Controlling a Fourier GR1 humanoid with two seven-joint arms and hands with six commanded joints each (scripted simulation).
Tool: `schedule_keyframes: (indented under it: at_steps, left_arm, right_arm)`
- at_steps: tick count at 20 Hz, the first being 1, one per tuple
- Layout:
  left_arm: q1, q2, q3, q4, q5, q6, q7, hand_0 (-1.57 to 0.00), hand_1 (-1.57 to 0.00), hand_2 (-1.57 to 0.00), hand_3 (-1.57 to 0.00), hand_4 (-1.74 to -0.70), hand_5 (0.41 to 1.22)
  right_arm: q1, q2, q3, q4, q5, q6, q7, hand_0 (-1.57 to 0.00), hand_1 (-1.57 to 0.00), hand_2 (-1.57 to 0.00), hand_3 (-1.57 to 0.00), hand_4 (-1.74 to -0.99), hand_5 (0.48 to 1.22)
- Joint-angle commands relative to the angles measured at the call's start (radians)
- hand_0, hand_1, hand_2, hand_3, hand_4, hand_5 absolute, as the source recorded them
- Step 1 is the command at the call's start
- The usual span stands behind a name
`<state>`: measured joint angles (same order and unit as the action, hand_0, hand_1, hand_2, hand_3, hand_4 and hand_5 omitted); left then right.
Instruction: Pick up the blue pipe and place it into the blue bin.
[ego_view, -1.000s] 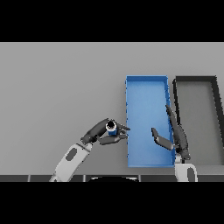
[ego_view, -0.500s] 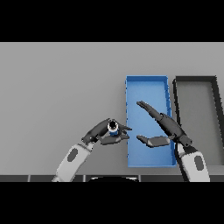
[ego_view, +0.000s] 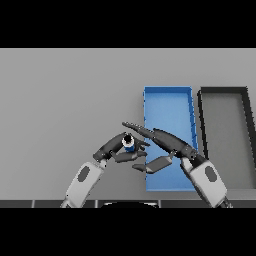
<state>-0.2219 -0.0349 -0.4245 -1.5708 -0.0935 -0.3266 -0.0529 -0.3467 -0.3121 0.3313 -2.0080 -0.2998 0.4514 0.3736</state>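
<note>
Left hand (ego_view: 116, 148) has its fingers curled round the blue pipe (ego_view: 128, 144), holding it just left of the blue bin (ego_view: 167, 104), not yet inside. Right hand (ego_view: 160, 142) reaches across with fingers straight, holding nothing. Pickup looks done; placing into the bin remains.

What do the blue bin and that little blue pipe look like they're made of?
The blue bin looks like plastic: even matte blue, thin straight walls, no shine. The blue pipe, held in the left hand, is mostly hidden; plastic is only a guess.
</note>
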Motion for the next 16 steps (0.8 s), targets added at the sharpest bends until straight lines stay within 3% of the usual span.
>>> schedule_keyframes:
  at_steps: [1,3,6,9,11,12,13,16]
  left_arm:
    - [0.012,0.001,0.002,-0.002,0.009,-0.016,-0.001,-1.57,-1.57,-1.57,-1.57,-1.46,1.221]
    - [0.018,-0.007,0.015,-0.018,0.029,-0.035,0.014,-1.57,-1.57,-1.57,-1.57,-1.47,1.221]
    - [0.021,-0.018,0.016,-0.004,-0.019,-0.029,0.026,-1.57,-1.57,-1.57,-1.57,-1.47,1.221]
    - [0.037,-0.02,0.017,-0.016,-0.045,-0.04,0.022,-1.57,-1.57,-1.57,-1.57,-1.47,1.221]
    - [0.043,-0.025,0.027,-0.015,-0.042,-0.054,0.022,-1.57,-1.57,-1.57,-1.57,-1.52,1.221]
    - [0.041,-0.029,0.033,-0.031,-0.032,-0.056,0.078,-1.57,-1.57,-1.57,-1.57,-1.56,1.221]
    - [0.04,-0.021,0.035,-0.035,-0.028,-0.063,0.091,-1.57,-1.57,-1.57,-1.57,-1.59,1.221]
    - [0.036,-0.038,0.029,-0.017,-0.028,-0.048,0.061,-1.57,-1.57,-1.57,-1.51,-1.66,1.221]
  right_arm:
    - [-0.032,0.011,0.012,0.008,-0.004,0.001,0.016,0.0,0.0,-0.05,0.0,-1.242,0.551]
    - [-0.096,0.036,0.029,0.044,0.008,-0.006,0.054,-0.01,-0.02,-0.07,0.0,-1.223,0.54]
    - [-0.159,0.052,0.03,0.106,0.006,0.021,0.065,-0.02,-0.03,-0.08,0.0,-1.186,0.521]
    - [-0.214,0.085,0.051,0.168,0.022,0.043,0.076,-0.07,-0.11,-0.17,-0.04,-1.204,0.497]
    - [-0.233,0.099,0.061,0.186,0.021,0.059,0.071,-0.32,-0.36,-0.38,-0.24,-1.278,0.485]
    - [-0.231,0.109,0.072,0.19,0.029,0.061,0.064,-0.51,-0.53,-0.54,-0.4,-1.331,0.489]
    - [-0.235,0.117,0.075,0.206,0.034,0.063,0.05,-0.7,-0.7,-0.74,-0.6,-1.406,0.5]
    - [-0.225,0.135,0.09,0.203,0.021,0.048,0.048,-1.13,-1.13,-1.15,-0.95,-1.551,0.596]
